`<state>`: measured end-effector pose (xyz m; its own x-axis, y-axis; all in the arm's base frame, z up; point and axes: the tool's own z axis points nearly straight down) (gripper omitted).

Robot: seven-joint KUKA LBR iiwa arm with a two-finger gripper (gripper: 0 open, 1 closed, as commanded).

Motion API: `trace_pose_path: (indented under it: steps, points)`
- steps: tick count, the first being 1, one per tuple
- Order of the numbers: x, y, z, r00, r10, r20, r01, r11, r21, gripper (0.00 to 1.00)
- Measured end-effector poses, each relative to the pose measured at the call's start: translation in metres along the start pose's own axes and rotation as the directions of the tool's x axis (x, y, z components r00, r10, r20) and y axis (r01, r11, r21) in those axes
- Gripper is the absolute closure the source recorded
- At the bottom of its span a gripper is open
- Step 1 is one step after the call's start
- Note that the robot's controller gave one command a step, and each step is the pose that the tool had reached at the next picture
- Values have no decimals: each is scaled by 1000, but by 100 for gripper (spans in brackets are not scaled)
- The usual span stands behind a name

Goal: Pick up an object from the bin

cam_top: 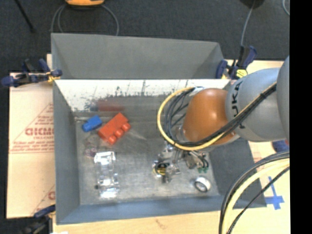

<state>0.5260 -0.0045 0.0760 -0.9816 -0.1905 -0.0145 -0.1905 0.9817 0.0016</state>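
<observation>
Hanging over a small dark-and-yellow piece (160, 168), the gripper (168, 164) should centre squarely before closing; its opening cannot be told.

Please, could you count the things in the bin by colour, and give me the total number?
Small blue plastic piece: 1
Orange-red studded toy brick: 1
Clear plastic pieces, close together: 2
Small white ring: 1
Total: 5 that can be counted. Small bits right at the gripper are too unclear to count.
</observation>
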Motion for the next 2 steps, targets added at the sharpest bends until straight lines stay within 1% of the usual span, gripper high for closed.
trace_pose_path:
  steps: [1, 2]
  points:
    - [-7, 22, -107, 855, -518, -6, 518, 855, -1, 100]
    - [-10, 24, -140, 865, -502, -8, 502, 865, -1, 100]
